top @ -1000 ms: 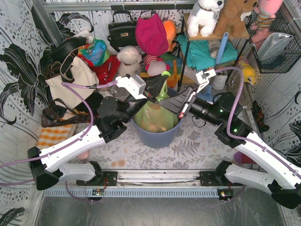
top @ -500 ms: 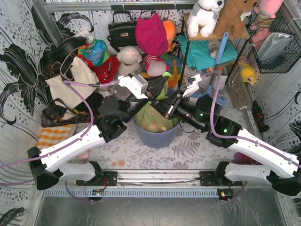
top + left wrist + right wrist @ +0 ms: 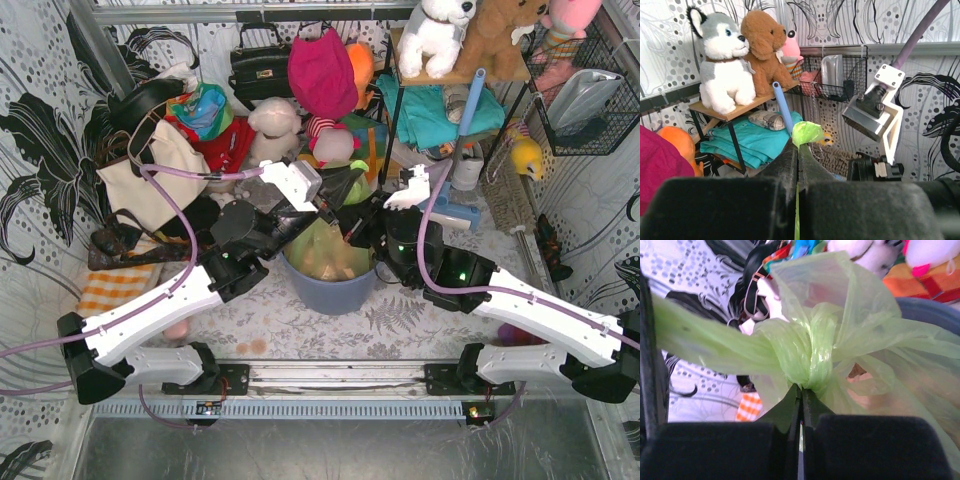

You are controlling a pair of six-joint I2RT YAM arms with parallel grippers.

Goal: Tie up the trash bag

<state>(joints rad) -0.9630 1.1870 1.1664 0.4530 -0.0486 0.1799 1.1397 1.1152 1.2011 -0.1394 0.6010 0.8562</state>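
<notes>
You held the left gripper (image 3: 798, 150) and right gripper (image 3: 801, 392) each pinched on a tail of the trash bag (image 3: 812, 347) above the bin (image 3: 330, 295), seemingly to cinch its knot.

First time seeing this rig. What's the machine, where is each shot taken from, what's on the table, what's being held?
Two robot arms are bolted at the near edge of a table, each ending in a two-finger gripper. One picture looks down from above and behind them. The other two come from a camera on each wrist, so that arm's own black fingers fill the bottom. On the table stands a round blue-grey bin lined with a light-green trash bag; plush toys and handbags are piled behind. The left gripper is shut on a strip of the bag, with a green tip poking out past its fingers. The right gripper is shut on the bag just below a twisted, knot-like bunch of plastic.
</notes>
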